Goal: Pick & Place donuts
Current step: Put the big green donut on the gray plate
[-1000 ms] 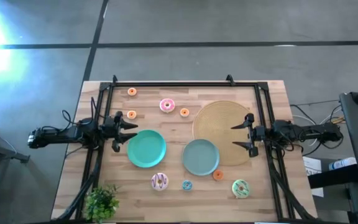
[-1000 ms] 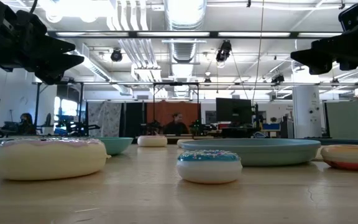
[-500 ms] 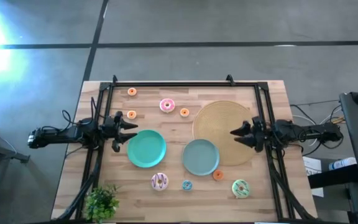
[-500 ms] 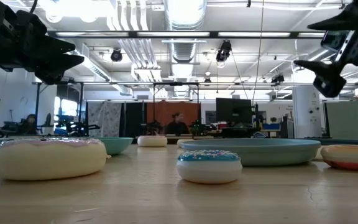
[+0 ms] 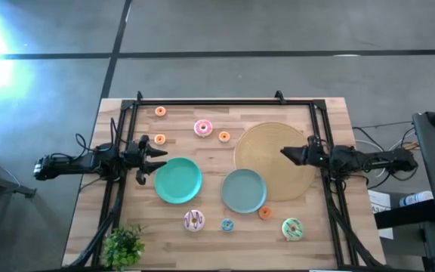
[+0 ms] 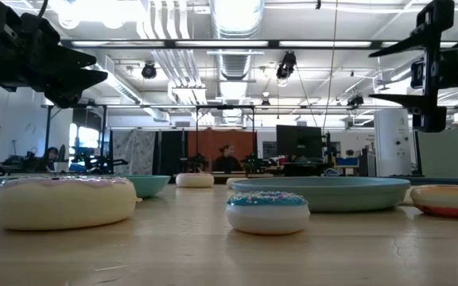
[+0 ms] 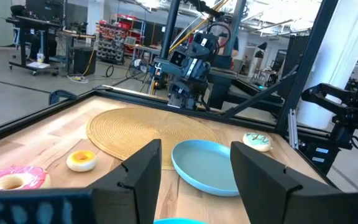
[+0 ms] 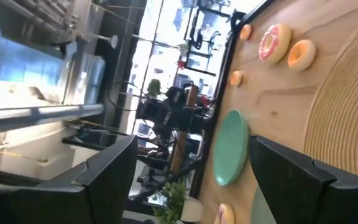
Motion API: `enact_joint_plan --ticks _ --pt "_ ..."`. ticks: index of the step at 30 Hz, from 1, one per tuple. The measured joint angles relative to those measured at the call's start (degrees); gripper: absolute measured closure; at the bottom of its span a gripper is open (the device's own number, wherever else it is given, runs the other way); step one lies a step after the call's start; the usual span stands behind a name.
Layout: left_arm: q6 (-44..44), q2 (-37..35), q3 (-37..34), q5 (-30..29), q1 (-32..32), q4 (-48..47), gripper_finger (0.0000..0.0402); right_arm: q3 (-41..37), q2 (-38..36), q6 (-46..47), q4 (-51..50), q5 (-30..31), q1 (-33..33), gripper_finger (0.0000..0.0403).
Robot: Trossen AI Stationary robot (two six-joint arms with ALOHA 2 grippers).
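Pale wood table (image 5: 127,219), nothing lifted yet. Woven disc (image 5: 266,147) lies under my right gripper (image 5: 287,153), which hangs above it rolled on its side, jaws spread and empty. Two teal plates, one (image 5: 178,180) just beside my left gripper (image 5: 155,159), jaws spread and empty too, the other (image 5: 244,190) lapping the disc's edge. Donuts are all loose on the wood: pink (image 5: 203,128) with small orange ones (image 5: 224,137) on the far side, white-brown (image 5: 194,220), blue (image 5: 226,224), red-orange (image 5: 264,213) and green (image 5: 291,228) on the near side. Judgement: pick one ring, level the wrist, come straight down over it, straddle the rim, close gently so it doesn't squirt away. Overhead gives the full layout. The table-level camera shows only near-side pieces, the white-brown donut (image 6: 267,211) largest, but confirms both grippers ride well clear of the surface. My right wrist camera sees the pink donut (image 8: 271,42) tilted, proof of the roll.
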Motion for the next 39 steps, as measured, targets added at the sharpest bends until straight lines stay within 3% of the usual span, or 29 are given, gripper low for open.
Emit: enact_joint_plan --ticks 6,14,20,22,24,26,29,34,39 --pt "0.00 0.00 0.02 -0.02 0.01 -0.01 0.0235 0.00 5.28 -2.04 0.34 0.89 0.27 0.0108" --pt "0.00 0.00 0.01 0.00 0.00 0.00 0.0235 0.20 16.70 -1.07 14.43 2.85 0.08 0.0108" --pt "0.00 0.00 0.02 -0.02 0.00 -0.02 0.0235 6.36 28.56 -4.24 14.21 2.52 2.44 0.0109" --pt "0.00 0.00 0.00 -0.02 0.00 -0.01 0.0235 10.12 32.44 -5.03 14.85 -0.15 3.10 0.0112" --pt "0.00 -0.01 0.02 -0.02 0.00 0.00 0.0235 13.76 35.80 -7.70 13.54 -7.14 3.09 0.0117" --pt "0.00 0.00 0.02 -0.02 0.01 0.00 0.0235 17.85 39.05 -7.88 6.14 -15.25 2.79 0.0124" --pt "0.00 0.00 0.02 -0.02 0.00 0.00 0.0235 24.85 44.28 -6.34 -13.48 -23.11 2.94 0.0137" --pt "0.00 -0.02 0.02 -0.02 0.00 0.00 0.0235 35.50 54.18 -12.33 -43.07 -26.58 5.50 0.0151" --pt "0.00 0.00 0.02 -0.02 0.01 0.00 0.0235 40.92 63.20 -20.27 -55.40 -33.48 8.92 0.0144"
